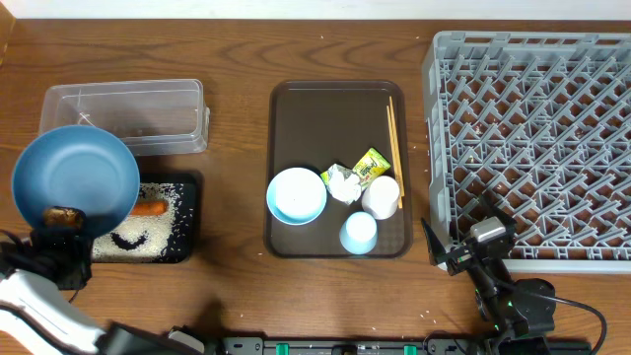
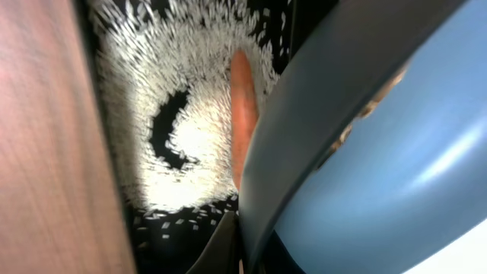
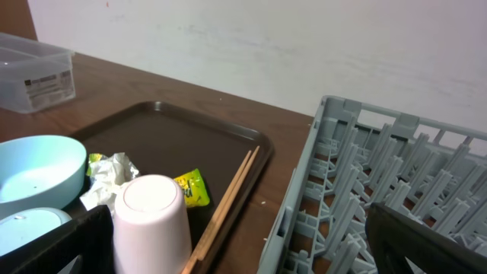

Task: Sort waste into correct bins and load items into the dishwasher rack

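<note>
My left gripper [image 1: 54, 229] is shut on the near rim of the dark blue plate [image 1: 74, 173], which is held tilted over the black tray [image 1: 194, 212]. A brown food lump [image 1: 61, 214] rests on the plate by the grip. White rice [image 1: 148, 235] and an orange carrot [image 1: 149, 208] lie in the black tray. The left wrist view shows the plate rim [image 2: 304, 152] above the carrot [image 2: 243, 114] and rice [image 2: 190, 137]. My right gripper [image 1: 458, 248] is open and holds nothing, between the brown tray and the rack [image 1: 532, 138].
The clear tub [image 1: 128, 113] stands behind the black tray. On the brown serving tray [image 1: 325, 118] are a pale blue bowl [image 1: 296, 194], pale blue cup [image 1: 359, 233], whitish cup [image 3: 152, 221], crumpled paper [image 1: 342, 182], snack wrapper [image 3: 190, 189] and chopsticks [image 1: 393, 138].
</note>
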Controlling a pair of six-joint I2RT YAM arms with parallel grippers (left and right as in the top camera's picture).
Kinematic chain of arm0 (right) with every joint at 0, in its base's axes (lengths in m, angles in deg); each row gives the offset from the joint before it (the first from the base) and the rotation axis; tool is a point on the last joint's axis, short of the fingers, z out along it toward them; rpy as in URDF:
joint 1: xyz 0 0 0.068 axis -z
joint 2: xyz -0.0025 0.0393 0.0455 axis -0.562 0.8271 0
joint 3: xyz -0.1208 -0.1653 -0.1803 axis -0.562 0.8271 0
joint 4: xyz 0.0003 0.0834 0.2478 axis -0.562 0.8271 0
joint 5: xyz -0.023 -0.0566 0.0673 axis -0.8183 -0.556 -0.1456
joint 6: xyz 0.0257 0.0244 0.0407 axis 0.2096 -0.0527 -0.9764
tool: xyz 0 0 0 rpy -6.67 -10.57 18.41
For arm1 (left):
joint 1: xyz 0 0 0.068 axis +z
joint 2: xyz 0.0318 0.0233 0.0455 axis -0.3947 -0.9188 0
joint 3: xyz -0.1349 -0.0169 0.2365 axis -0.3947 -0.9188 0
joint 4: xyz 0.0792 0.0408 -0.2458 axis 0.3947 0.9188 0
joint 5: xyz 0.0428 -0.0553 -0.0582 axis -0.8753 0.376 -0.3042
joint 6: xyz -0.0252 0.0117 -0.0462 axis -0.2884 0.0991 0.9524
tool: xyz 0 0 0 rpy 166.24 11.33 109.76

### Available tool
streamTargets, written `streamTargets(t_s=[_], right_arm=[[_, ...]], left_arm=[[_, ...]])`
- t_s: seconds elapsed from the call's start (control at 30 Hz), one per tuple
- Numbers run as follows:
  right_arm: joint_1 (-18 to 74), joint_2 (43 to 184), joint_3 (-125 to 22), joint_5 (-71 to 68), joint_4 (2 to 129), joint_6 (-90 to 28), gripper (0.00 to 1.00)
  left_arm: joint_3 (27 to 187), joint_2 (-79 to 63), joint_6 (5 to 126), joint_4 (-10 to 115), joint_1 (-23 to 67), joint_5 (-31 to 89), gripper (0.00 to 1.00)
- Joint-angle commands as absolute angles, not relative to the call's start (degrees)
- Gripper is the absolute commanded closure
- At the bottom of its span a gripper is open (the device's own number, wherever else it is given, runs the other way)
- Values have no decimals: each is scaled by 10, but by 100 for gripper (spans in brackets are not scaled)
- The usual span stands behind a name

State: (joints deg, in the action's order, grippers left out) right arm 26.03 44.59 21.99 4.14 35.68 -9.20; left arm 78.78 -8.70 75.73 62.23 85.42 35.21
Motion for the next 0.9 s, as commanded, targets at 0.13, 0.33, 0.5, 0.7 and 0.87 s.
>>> streamTargets(t_s=[0.13,0.33,0.5,0.7,0.87], right_arm=[[263,446,221,43,359,-88,1],[263,446,221,42,359,-88,1],[263,446,221,43,359,-88,1],[263,446,221,43,359,-88,1],[263,446,221,43,359,-88,1]], left_arm=[[827,-12,780,629,762,156,94],[827,-7,781,637,732,76,94],[827,-7,796,643,732,49,94],[828,-7,795,650,732,2,94],[828,4,795,645,732,-57,94]])
